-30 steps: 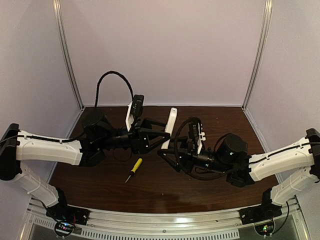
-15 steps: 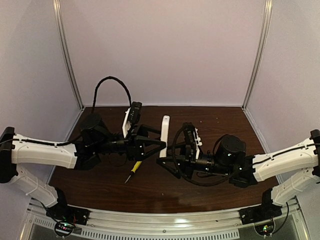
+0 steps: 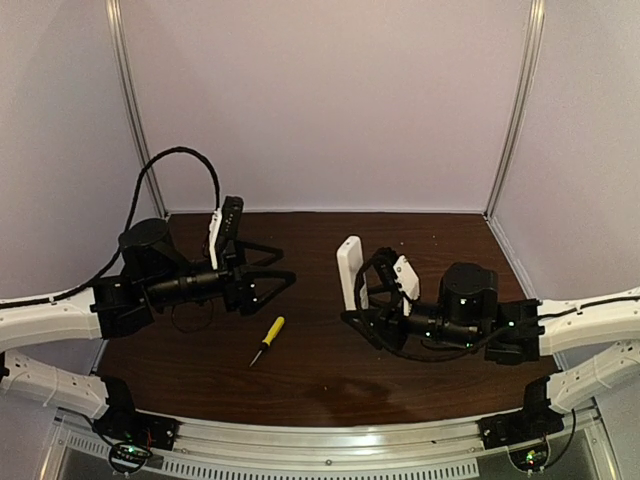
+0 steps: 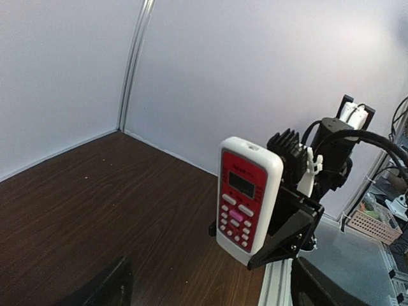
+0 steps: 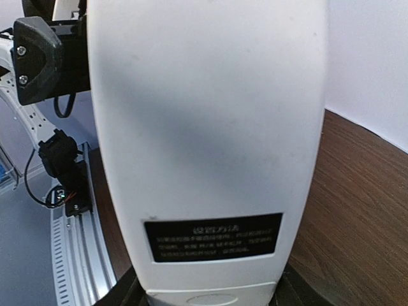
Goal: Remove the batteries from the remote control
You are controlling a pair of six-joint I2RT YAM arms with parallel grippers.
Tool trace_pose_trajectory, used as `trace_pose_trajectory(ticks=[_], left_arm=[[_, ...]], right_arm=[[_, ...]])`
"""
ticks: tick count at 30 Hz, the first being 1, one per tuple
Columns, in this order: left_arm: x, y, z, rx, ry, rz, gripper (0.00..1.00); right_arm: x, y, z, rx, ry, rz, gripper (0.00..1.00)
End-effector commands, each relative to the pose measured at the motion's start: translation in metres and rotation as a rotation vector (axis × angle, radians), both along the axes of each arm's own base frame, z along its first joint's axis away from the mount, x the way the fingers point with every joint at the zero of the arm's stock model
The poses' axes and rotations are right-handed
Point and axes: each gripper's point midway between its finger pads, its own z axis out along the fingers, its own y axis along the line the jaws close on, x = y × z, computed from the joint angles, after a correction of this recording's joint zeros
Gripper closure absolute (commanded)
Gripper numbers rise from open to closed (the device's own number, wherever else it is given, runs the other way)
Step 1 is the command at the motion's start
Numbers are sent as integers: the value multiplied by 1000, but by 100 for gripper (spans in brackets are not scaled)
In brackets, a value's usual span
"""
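Observation:
The remote control (image 3: 349,272) stands upright above the table's middle, held at its lower end by my right gripper (image 3: 356,310), which is shut on it. In the right wrist view its plain white back (image 5: 207,121) with a black label fills the frame, between my gripper (image 5: 207,296) fingers. In the left wrist view its red button face (image 4: 245,194) points at my left arm. My left gripper (image 3: 272,268) is open and empty, well left of the remote; its dark fingers (image 4: 99,287) stand wide apart. No batteries show.
A yellow-handled screwdriver (image 3: 268,338) lies on the brown table (image 3: 300,375) between the two arms, below my left gripper. White walls enclose the back and sides. A metal rail (image 3: 320,445) runs along the near edge.
My left gripper has come off the remote and drawn back to the left, open. My right gripper has kept the remote and carried it slightly right and nearer.

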Motion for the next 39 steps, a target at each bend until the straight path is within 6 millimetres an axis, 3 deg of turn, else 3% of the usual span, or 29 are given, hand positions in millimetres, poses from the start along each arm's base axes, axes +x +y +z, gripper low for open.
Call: trace_pose_trajectory(ticks=[1, 11, 23, 31, 39], left_arm=[[19, 16, -22, 126, 51, 149, 13], [18, 3, -30, 194, 168, 103, 17], [12, -27, -27, 220, 224, -19, 21], [4, -48, -31, 254, 229, -65, 22], [0, -57, -30, 278, 219, -93, 23]], right_arm=[[20, -22, -4, -138, -52, -132, 72], [29, -44, -17, -351, -164, -199, 74], [6, -30, -23, -466, -302, -157, 74], [6, -30, -31, -529, -329, -180, 75], [10, -30, -38, -578, -335, -202, 75]])
